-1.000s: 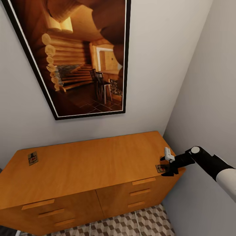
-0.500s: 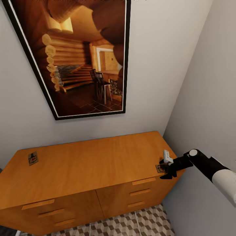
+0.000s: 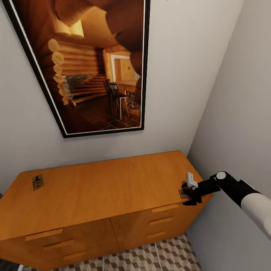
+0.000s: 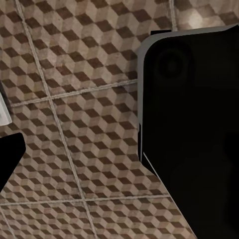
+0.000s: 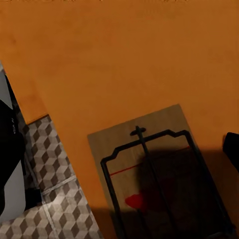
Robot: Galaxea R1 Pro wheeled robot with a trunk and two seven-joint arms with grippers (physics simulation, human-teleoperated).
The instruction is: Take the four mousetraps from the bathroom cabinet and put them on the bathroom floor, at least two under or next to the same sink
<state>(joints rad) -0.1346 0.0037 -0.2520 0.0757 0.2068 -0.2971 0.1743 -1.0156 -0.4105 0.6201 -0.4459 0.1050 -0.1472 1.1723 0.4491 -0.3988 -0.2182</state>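
Where the cabinet (image 3: pixel 113 188) top ends, the right pincer (image 3: pixel 187 194) hovers over a mousetrap (image 3: pixel 184 193), fingers spread wide, gripping nothing; contact unclear.

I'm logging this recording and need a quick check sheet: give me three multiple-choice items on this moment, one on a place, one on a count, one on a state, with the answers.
1. Where does the mousetrap nearest the right gripper lie?
A. on the floor tiles
B. on the cabinet top, near its right front corner
C. inside an open drawer

2. How many mousetraps show on the cabinet top in the head view?
A. two
B. four
C. none

3. How are the cabinet drawers?
A. one pulled out
B. all shut
C. all removed

Answers:
1 B: the mousetrap lies flat on the cabinet top by the right gripper.
2 A: a second trap lies at the far left.
3 B: every drawer front sits flush.
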